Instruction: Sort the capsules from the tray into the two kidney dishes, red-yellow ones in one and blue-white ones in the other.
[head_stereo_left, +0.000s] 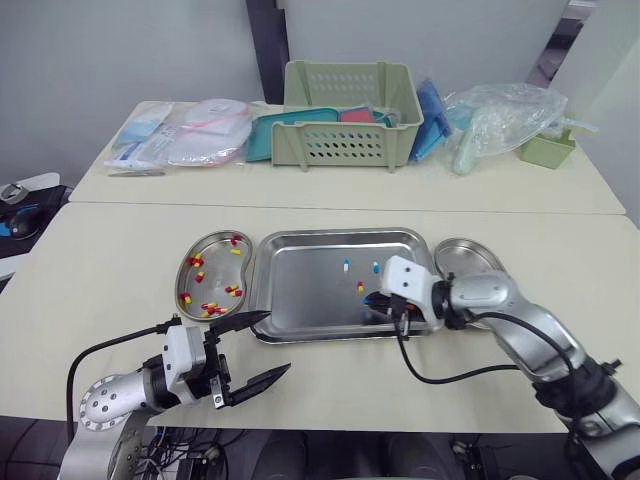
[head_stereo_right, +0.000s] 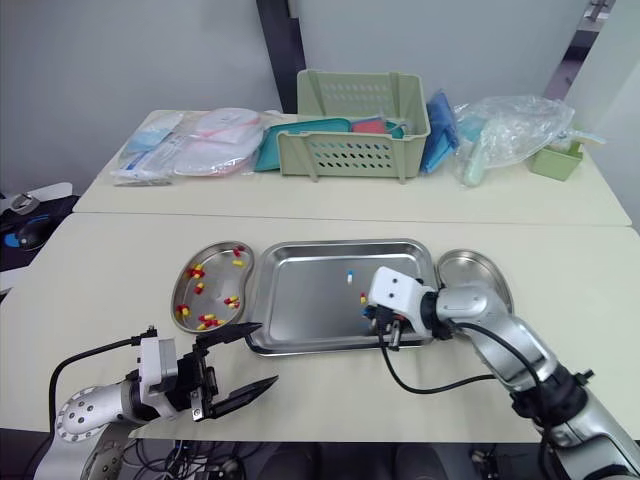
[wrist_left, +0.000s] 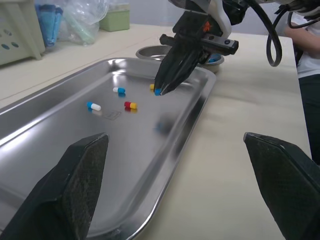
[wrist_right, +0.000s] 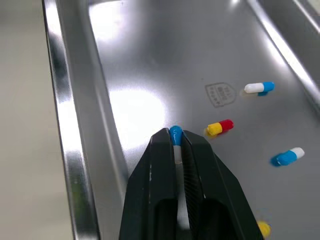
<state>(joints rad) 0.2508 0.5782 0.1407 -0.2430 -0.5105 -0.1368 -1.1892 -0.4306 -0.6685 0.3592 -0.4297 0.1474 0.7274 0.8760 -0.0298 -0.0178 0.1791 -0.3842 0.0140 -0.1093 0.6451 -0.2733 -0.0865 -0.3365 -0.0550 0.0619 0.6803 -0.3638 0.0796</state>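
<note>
A steel tray (head_stereo_left: 300, 300) lies mid-table between two kidney dishes. The left dish (head_stereo_left: 190, 262) holds several red-yellow capsules (head_stereo_left: 208, 308). The right dish (head_stereo_left: 470, 255) is partly hidden behind my right arm. My right gripper (wrist_right: 175, 142) hangs just above the tray's near right part, shut on a blue-white capsule (wrist_right: 175, 136). Loose in the tray lie two blue-white capsules (head_stereo_left: 346, 264) (head_stereo_left: 376, 267) and two red-yellow ones (head_stereo_left: 360, 287). My left gripper (head_stereo_left: 278, 342) stands open and empty over the table's front edge, just short of the tray's near left corner.
A second table behind carries a green basket (head_stereo_left: 348, 115), flat packets (head_stereo_left: 180, 135), a clear plastic bag (head_stereo_left: 500, 120) and a small green box (head_stereo_left: 548, 150). A black cable (head_stereo_left: 450, 375) loops from my right wrist over the table front.
</note>
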